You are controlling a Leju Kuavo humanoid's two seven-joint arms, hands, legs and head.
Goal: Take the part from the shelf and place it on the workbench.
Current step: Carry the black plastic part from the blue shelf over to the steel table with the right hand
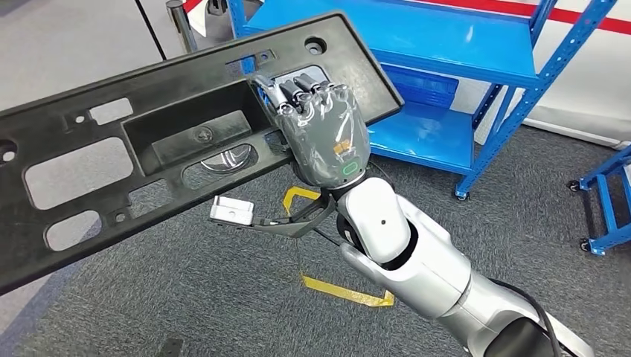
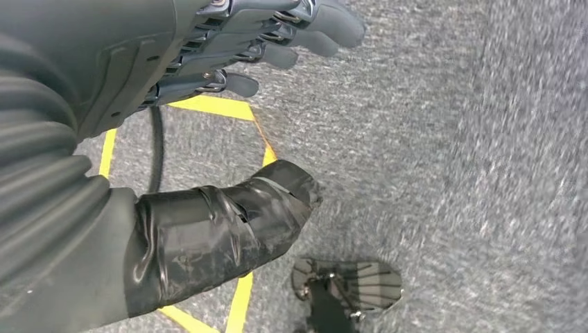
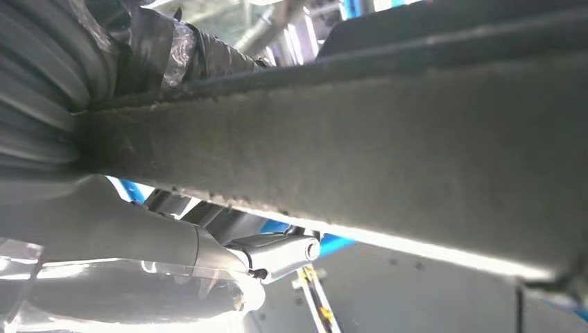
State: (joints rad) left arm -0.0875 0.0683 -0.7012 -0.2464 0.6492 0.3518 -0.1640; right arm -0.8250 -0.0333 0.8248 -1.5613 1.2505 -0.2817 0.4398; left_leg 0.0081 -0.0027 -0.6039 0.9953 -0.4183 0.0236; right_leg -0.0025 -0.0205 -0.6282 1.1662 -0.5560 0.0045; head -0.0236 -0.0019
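Long black plastic part (image 1: 134,141) with cutouts, tilted, aloft in right hand (image 1: 324,130)

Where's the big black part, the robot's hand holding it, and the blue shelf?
black part (image 1: 97,160), head view, on the flat frame left of its deep recess
right hand (image 1: 327,134), head view, on the back of the hand gripping the part's edge
blue shelf (image 1: 417,33), head view, on the upper board

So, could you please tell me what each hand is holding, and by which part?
The right hand grips the long black plastic panel at its edge near one end; the left hand holds nothing.
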